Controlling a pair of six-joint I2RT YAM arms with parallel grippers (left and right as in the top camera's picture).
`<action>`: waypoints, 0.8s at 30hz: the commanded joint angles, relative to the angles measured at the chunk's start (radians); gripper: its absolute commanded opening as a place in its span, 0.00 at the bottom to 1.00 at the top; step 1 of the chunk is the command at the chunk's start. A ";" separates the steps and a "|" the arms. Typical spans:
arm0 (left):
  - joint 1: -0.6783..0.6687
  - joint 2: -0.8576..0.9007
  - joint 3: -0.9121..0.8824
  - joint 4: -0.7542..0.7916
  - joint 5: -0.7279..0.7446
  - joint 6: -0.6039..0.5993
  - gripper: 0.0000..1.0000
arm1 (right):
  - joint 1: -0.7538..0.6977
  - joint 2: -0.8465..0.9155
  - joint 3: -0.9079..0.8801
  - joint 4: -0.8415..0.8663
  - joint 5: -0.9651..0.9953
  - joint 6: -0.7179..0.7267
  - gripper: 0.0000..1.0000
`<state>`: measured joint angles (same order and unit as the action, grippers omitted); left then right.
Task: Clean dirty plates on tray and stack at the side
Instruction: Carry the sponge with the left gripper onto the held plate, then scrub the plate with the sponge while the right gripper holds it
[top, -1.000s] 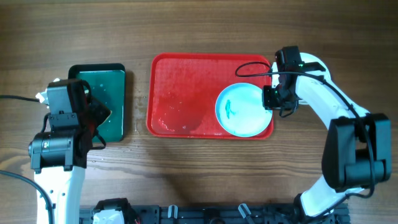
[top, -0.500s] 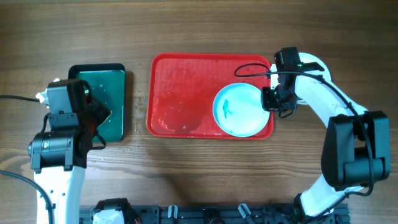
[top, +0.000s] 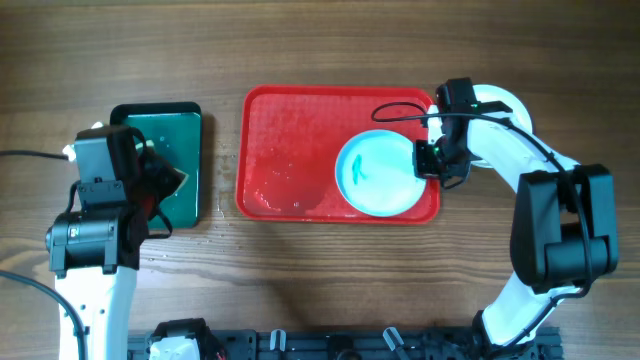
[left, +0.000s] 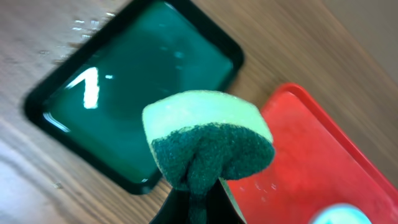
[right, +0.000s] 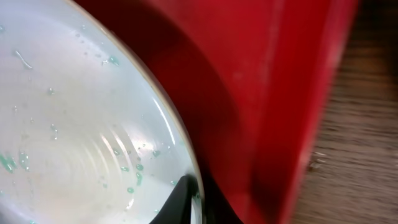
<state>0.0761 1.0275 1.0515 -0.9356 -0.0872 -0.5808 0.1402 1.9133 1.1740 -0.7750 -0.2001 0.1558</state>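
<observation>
One pale aqua plate (top: 375, 175) with a teal smear lies on the right half of the red tray (top: 285, 140). My right gripper (top: 424, 160) is shut on the plate's right rim; the wrist view shows a finger (right: 189, 199) clamped over the rim of the plate (right: 81, 143), with teal specks on it. Another plate lies right of the red tray, partly behind my right arm. My left gripper (top: 165, 185) is shut on a yellow and green sponge (left: 208, 140), held above the right edge of the dark green tray (left: 137, 81).
The dark green tray (top: 185, 150) lies left of the red tray, with bare wood between them. Water drops and a wet patch lie on the red tray's left half (top: 275, 195). A cable loops over the tray's back right corner (top: 395, 108).
My right gripper has dragged the plate to the left across the tray. The left gripper with the sponge has shifted only slightly.
</observation>
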 joint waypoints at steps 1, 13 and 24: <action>0.005 0.025 -0.005 0.035 0.244 0.127 0.04 | 0.072 0.058 -0.005 0.031 -0.041 0.056 0.07; -0.170 0.241 -0.005 0.072 0.412 0.189 0.04 | 0.301 0.060 -0.005 0.209 -0.024 0.205 0.07; -0.399 0.594 -0.005 0.378 0.412 0.018 0.04 | 0.322 0.060 -0.005 0.239 -0.025 0.267 0.05</action>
<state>-0.2924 1.5242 1.0512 -0.6189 0.3088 -0.4850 0.4553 1.9385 1.1751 -0.5350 -0.2352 0.4042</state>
